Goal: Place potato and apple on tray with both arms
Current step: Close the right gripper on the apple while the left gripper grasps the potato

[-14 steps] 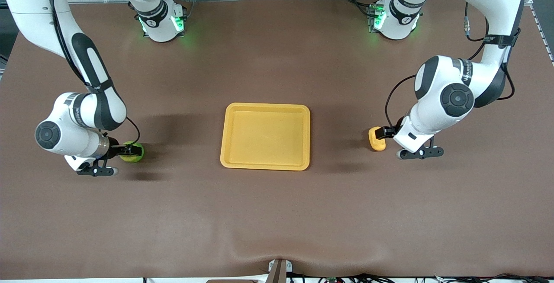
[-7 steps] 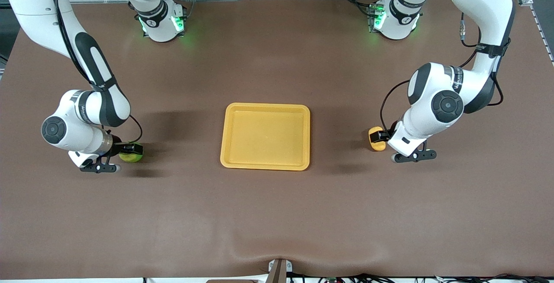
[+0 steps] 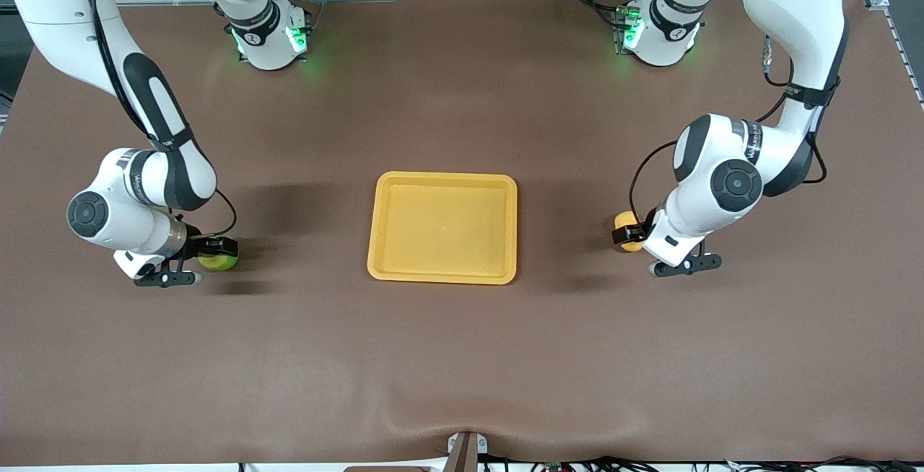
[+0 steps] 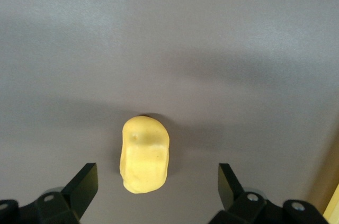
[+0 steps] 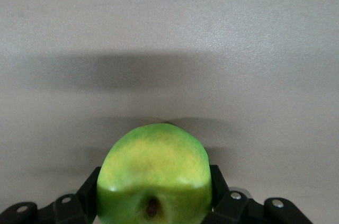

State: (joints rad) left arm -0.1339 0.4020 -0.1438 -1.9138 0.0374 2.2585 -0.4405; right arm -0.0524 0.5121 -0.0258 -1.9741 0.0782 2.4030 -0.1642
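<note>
Right gripper [image 3: 216,247] is clamped on the apple [image 3: 219,261] out toward the right arm's end from the tray [image 3: 442,276]. Left gripper [image 3: 626,234] hangs spread wide over the potato [image 4: 144,154], toward the left arm's end. That rounded potato could squirt sideways if pinched off-centre. Bare table all round the tray.

Little can be read here. Each white arm carries a band of small dark lettering around the wrist section just above its tool, on the right arm [image 3: 132,177] and on the left arm [image 3: 753,146], but the letters are too small to make out. A round dark disc sits on a joint near each gripper, on the right arm and the left arm, and it likewise shows nothing legible.
</note>
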